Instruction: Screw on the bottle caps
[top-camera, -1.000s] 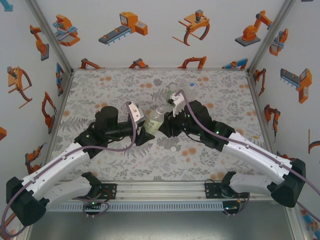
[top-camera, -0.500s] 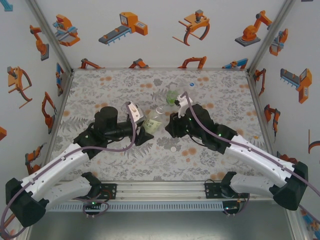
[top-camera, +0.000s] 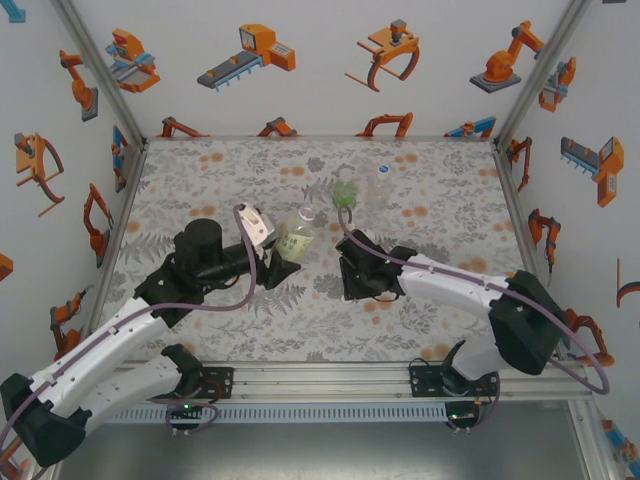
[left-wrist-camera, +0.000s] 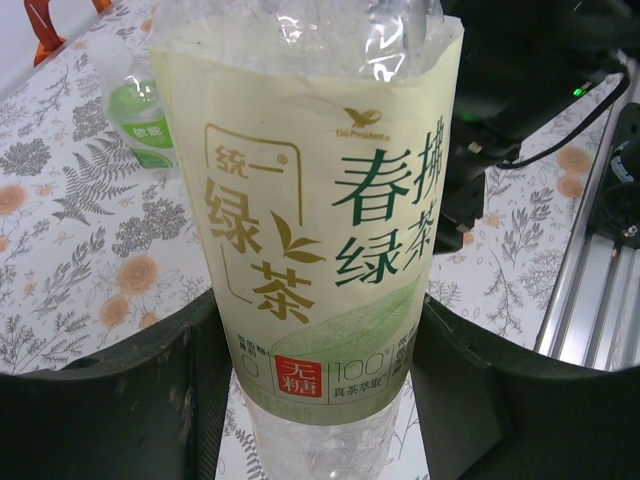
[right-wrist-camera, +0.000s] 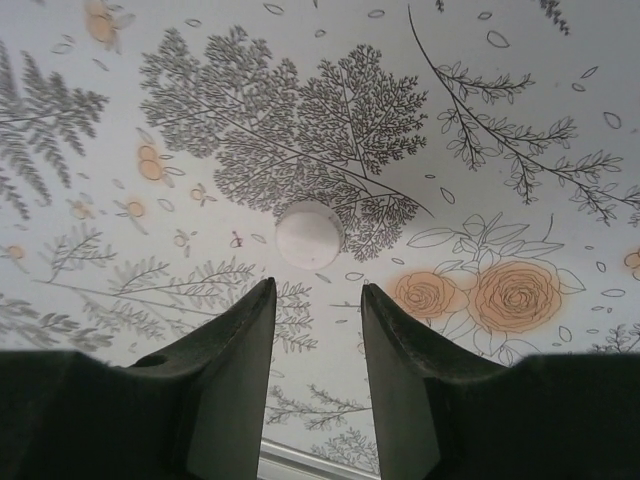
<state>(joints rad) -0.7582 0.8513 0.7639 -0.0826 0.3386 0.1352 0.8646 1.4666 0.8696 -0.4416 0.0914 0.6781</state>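
Right tool (right-wrist-camera: 317, 290) lowered over white cap (right-wrist-camera: 310, 235) — jaws apart, left tool (left-wrist-camera: 320, 395) still clamping yellow-label bottle (left-wrist-camera: 310, 230), apparently uncapped

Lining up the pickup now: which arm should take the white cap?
Right. The right fingers are open and empty above the table, the white cap just beyond their tips. The left fingers are clamped on the bottle.
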